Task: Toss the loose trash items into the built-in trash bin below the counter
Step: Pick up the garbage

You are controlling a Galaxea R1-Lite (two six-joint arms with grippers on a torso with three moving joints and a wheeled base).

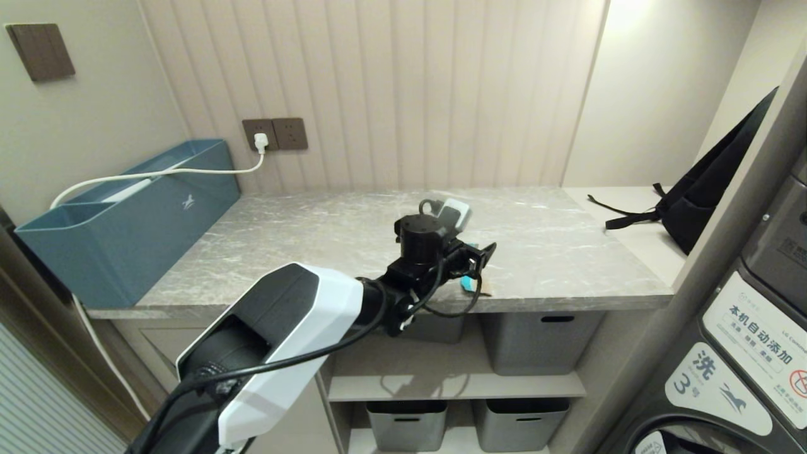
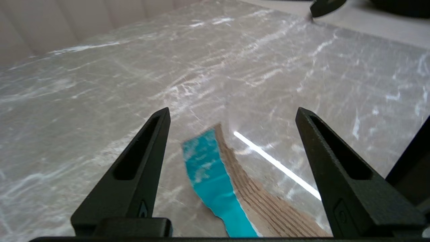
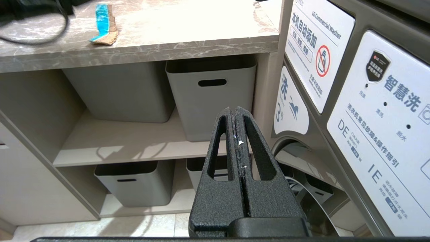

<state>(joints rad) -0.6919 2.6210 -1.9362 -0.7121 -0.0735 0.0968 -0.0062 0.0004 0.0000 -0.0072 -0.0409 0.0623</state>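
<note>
One loose trash item, a torn cardboard scrap point(image 2: 218, 181) with a cyan face and a brown ribbed face, lies flat on the marble counter point(image 1: 315, 239) close to its front edge. The head view shows only a sliver of the scrap point(image 1: 468, 285) under my left hand; the right wrist view shows the scrap point(image 3: 102, 23) whole. My left gripper point(image 2: 232, 111) hovers just above it, open, with a finger on either side and nothing held. Parked low beside the shelves, my right gripper point(image 3: 234, 109) is shut and empty. The built-in trash bin is below the counter at the left, mostly hidden behind my left arm.
A long teal box point(image 1: 126, 233) stands at the counter's left end with a white cable running to the wall socket. A black backpack point(image 1: 712, 202) leans at the right. Grey tubs point(image 1: 536, 340) fill the shelves below. A washing machine point(image 1: 744, 353) stands on the right.
</note>
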